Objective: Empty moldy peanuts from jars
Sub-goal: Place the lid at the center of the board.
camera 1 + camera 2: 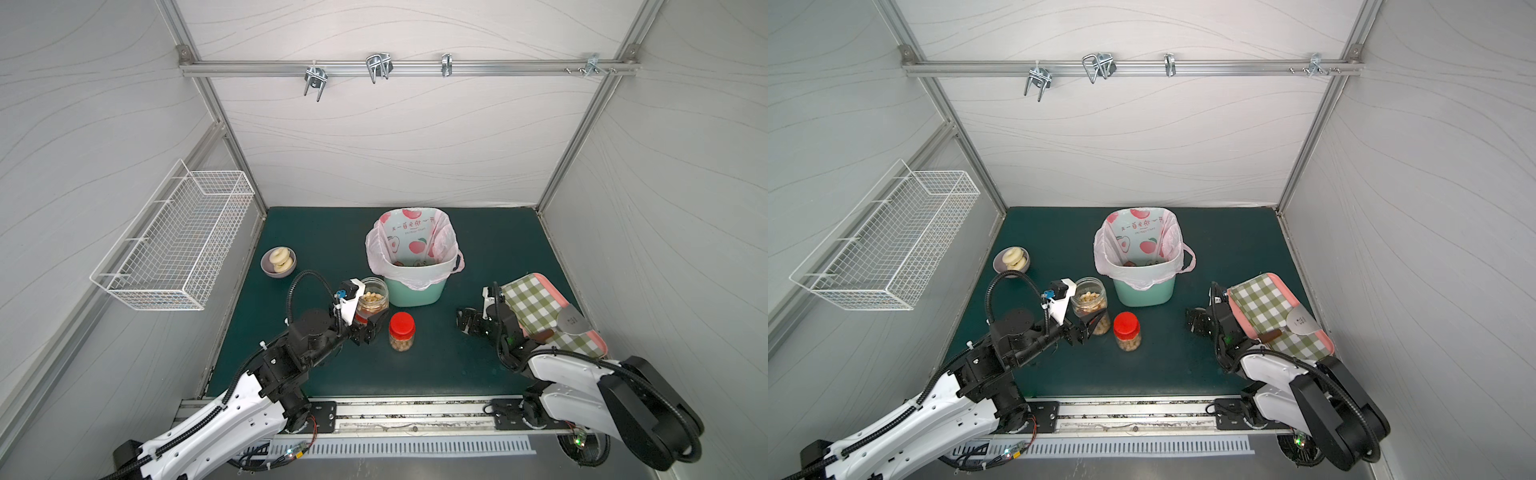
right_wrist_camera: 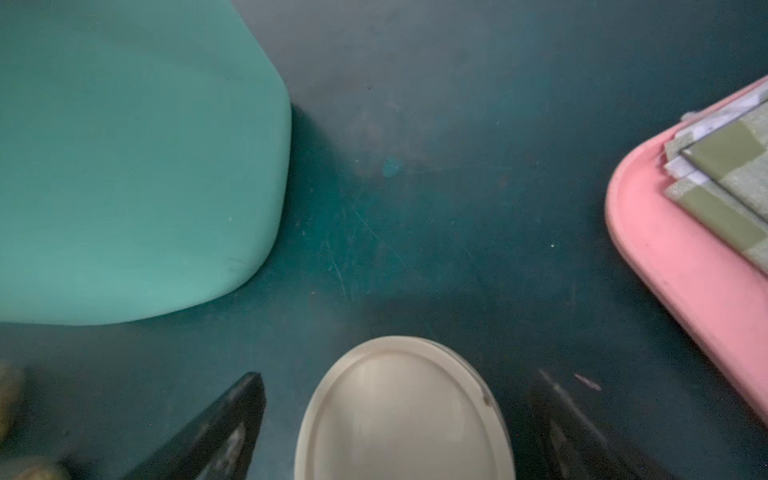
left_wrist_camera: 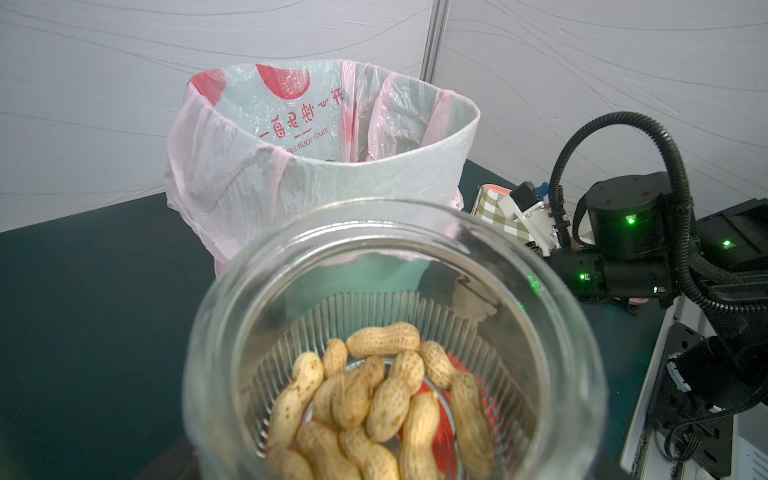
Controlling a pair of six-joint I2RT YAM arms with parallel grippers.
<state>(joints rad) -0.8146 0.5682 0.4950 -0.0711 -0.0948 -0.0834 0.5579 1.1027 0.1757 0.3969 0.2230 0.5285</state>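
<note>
My left gripper is shut on the lower part of a clear, lidless jar that stands upright just left of the mint-green bin. In the left wrist view the moldy peanuts fill the bottom of the jar, and its glass hides the fingers. A second jar with a red lid stands on the mat to the right of the held one. Low over the mat, my right gripper is open. A beige lid lies between its fingers without touching them.
The bin's pink fruit-print bag is open at the top. A pink tray with a green check cloth and a metal spatula lies at the right. A bowl with two ring pastries sits far left. A wire basket hangs on the left wall.
</note>
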